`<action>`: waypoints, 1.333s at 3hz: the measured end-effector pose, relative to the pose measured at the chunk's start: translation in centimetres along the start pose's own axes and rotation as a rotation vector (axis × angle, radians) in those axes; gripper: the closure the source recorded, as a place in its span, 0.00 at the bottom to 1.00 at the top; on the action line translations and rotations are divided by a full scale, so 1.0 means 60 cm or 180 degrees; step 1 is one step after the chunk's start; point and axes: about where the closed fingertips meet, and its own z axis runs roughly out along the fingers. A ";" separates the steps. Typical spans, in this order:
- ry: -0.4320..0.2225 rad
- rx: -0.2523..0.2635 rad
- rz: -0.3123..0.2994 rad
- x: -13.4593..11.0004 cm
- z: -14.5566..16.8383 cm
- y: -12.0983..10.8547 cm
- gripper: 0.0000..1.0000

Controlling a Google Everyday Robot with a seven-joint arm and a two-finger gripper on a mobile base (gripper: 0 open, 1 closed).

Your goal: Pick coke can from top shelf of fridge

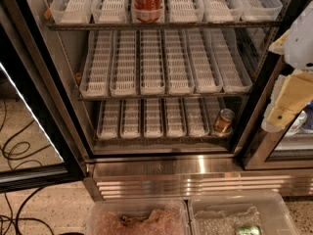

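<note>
Standing upright in the third lane from the left, the coke can [147, 1] sits at the front of the top shelf [205, 25], its base just behind the tray's front lip and its upper part cut off by the top edge of the view. The red side with white lettering faces outward. The white slotted trays on either side of it hold nothing that shows. The fridge [195, 173] stands open, with its black-framed glass door [34, 131] swung out to the left and its ribbed steel base shining below the racks. The middle shelf [166, 96] carries a row of the same white trays. On the bottom shelf [161, 137], a copper-coloured can [224, 121] stands at the far right, in the last tray and near the door frame. The gripper [287, 104] hangs at the right edge of the view, outside the fridge and in front of the neighbouring glass door, well apart from the coke can and lower than it. It shows as a white upper body with a cream-yellow part pointing down and to the left; whether it is spread or pressed together cannot be told from here, and it holds nothing that can be seen. At the bottom of the view lie two clear plastic bins: the left bin [98, 214] holds what looks like crumpled brownish wrapping, and the right bin [274, 204] has a green can [248, 229] at its lower edge. Dark cables [14, 146] loop over the speckled floor [54, 204] on the left.
</note>
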 end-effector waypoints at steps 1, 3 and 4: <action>-0.0001 0.0017 0.0041 0.000 0.000 -0.002 0.00; -0.0504 0.0197 0.0324 -0.016 -0.028 0.015 0.00; -0.0807 0.0326 0.0383 -0.051 -0.041 -0.003 0.00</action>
